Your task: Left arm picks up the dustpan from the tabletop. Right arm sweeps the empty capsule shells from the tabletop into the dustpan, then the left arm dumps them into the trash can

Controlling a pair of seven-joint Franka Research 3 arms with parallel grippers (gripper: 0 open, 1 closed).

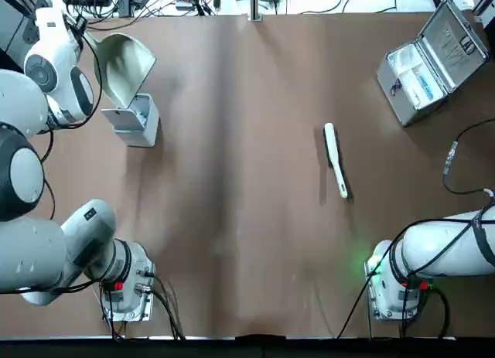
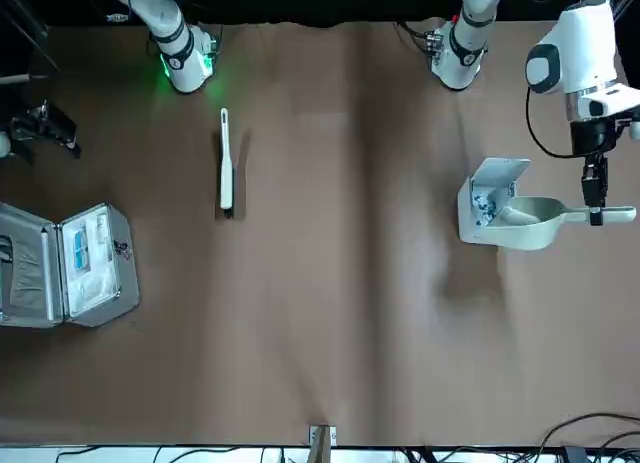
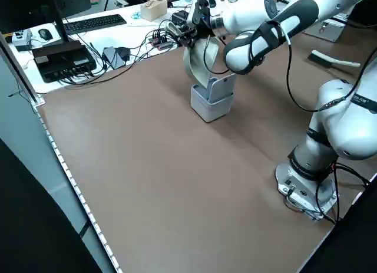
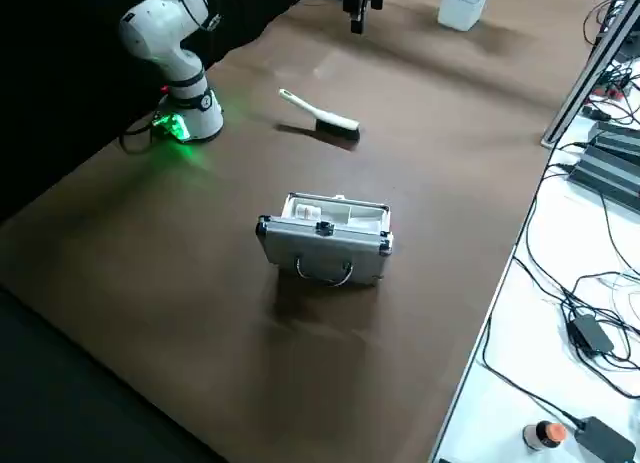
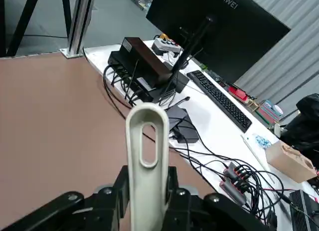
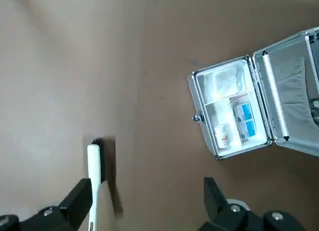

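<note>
Right now your left gripper (image 2: 597, 209) is clamped on the dustpan (image 2: 530, 223) handle, holding the pan tipped over the trash can (image 1: 136, 120) at the far left of the tabletop (image 1: 247, 219). From the front view the handle runs sideways out to the gripper, w/ the scoop mouth toward the bin; the pan's lip sits just over the can's open top, its flap lid standing up behind. So the dump looks in progress or nearly done, judging by pose alone.

Key relation: dustpan's long axis points from the gripper across to the can, so more wrist roll would pour contents straight in. Whether any capsule shells remain in the pan, you can't tell; none show on the table either.

Your right gripper (image 6: 144, 201) hangs high above the table's right half, fingers spread wide, holding nothing. Below it lies a white brush (image 1: 336, 159), lengthwise roughly toward/away from the robot, black bristles on one side. An open silver case (image 1: 433, 60) sits at the far right, well apart from the brush.

Left arm is nearer the can by far; the right is idle.
</note>
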